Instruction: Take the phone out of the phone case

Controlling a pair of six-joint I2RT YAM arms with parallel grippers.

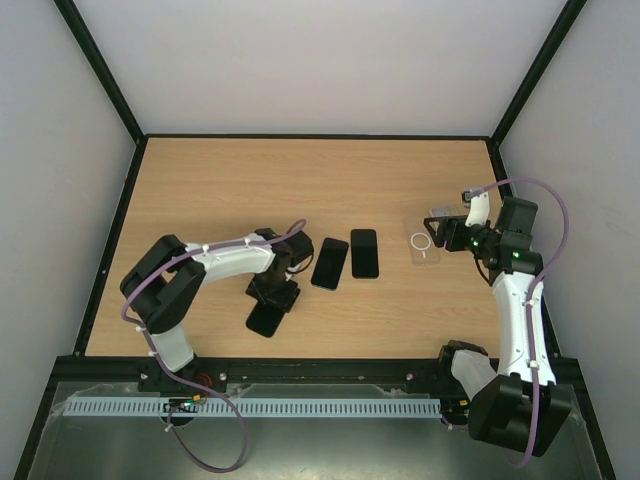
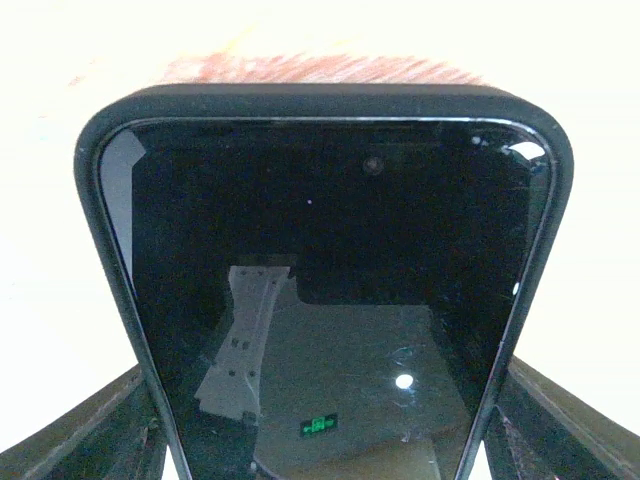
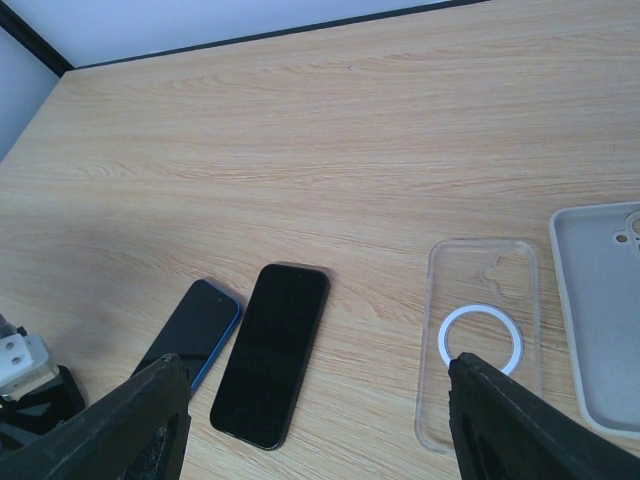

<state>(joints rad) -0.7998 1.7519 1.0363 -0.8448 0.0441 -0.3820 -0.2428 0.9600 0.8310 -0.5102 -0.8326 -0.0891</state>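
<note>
Phone case (image 2: pixel 320 100): matte black with rounded corners, lying on the wooden table (image 1: pixel 250 180) near its front edge, left of centre. Its rim fills the left wrist view.
Phone (image 2: pixel 320 280): seated inside the phone case, glossy black screen facing up, with the rim wrapped around the screen edge on the three sides in view.
Left gripper (image 1: pixel 275 292): down over the far end of the phone case. Its dark fingers (image 2: pixel 95 435) sit tight against the two long edges, clasping the case.
Blue-edged phone (image 3: pixel 192 335): flat on the table, screen up, just beyond and right of the phone case.
Black phone (image 3: pixel 270 355): flat and screen up, a little further right of the phone case, just beside the blue-edged phone and not touching it.
Clear case (image 3: pixel 480 340): transparent shell with a white ring on its back, lying well to the right of the phone case.
Grey case (image 3: pixel 600 300): pale shell, furthest right of the phone case, only partly in view.
Right gripper (image 1: pixel 443 232): far right of the phone case, above the clear case, fingers spread wide with nothing between them.
</note>
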